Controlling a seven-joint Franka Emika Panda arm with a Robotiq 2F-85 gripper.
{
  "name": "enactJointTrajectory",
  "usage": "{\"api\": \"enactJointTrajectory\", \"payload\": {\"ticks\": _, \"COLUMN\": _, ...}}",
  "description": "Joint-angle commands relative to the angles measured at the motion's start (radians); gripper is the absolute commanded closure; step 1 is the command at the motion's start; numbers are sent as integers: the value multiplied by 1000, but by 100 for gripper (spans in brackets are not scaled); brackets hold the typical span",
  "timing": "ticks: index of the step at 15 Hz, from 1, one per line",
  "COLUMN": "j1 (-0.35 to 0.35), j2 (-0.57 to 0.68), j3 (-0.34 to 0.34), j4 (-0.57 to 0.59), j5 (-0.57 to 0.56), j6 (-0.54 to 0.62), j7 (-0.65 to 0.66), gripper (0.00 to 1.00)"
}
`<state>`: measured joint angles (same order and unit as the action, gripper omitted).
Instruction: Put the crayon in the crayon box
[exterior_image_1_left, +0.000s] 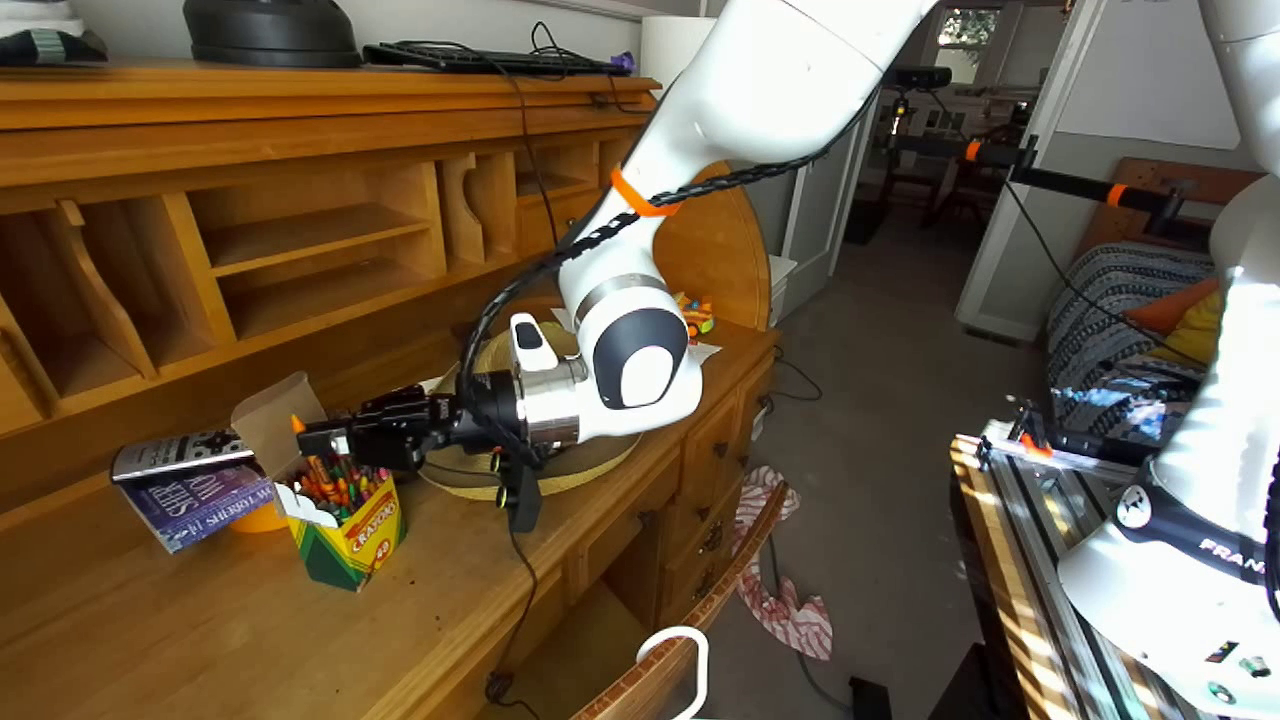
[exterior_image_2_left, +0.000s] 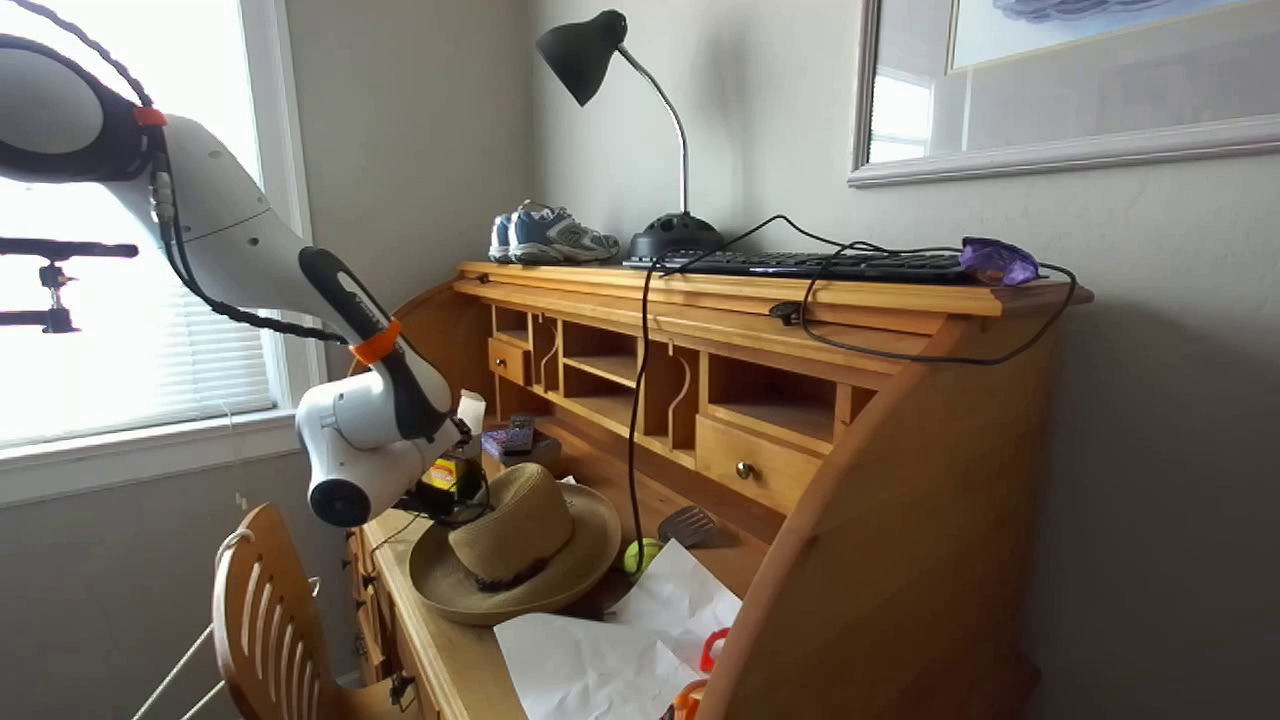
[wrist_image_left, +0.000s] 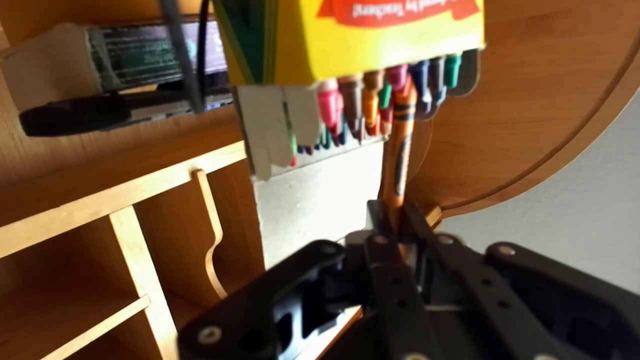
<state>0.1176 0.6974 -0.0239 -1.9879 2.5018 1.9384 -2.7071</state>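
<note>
Pinching one orange crayon (wrist_image_left: 401, 150), the one gripper (wrist_image_left: 395, 215) has its two fingers (wrist_image_left: 418, 219) closed around the shaft, just above the one crayon box (exterior_image_1_left: 370, 535). The crayon's far end reaches the mouth of that box, among the tips of the other crayons (wrist_image_left: 353, 102); whether it is inside, we cannot tell. Those others crowd too thickly for us to count. The box, its one tan flap (exterior_image_1_left: 278, 420) raised, stands upright on the one desk (exterior_image_1_left: 200, 630), between the front edge and the pigeonholes (exterior_image_1_left: 318, 245) at the back. Just beside it, nearer the back edge, we count one purple book (exterior_image_1_left: 205, 505) with one remote (exterior_image_2_left: 520, 433) on top. On the box's other side lies one straw hat (exterior_image_2_left: 525, 540), its brim near the front edge. In an exterior view we find one tennis ball (exterior_image_2_left: 650, 552) between the hat and one spatula (exterior_image_2_left: 688, 525) by the back edge. Along the desk's top edge we number one lamp (exterior_image_2_left: 585, 55), two shoes (exterior_image_2_left: 565, 238), one keyboard (exterior_image_2_left: 830, 265) and one purple wrapper (exterior_image_2_left: 1000, 262).
</note>
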Motion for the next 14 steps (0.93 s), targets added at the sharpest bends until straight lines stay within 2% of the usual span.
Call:
{"api": "enactJointTrajectory", "payload": {"ticks": 1, "j1": -7, "j2": 11, "j3": 4, "j4": -19, "j5": 17, "j6": -34, "j7": 18, "gripper": 97}}
{"api": "enactJointTrajectory", "payload": {"ticks": 14, "j1": -13, "j2": 5, "j3": 0, "j4": -35, "j5": -15, "j6": -64, "j7": 55, "gripper": 97}}
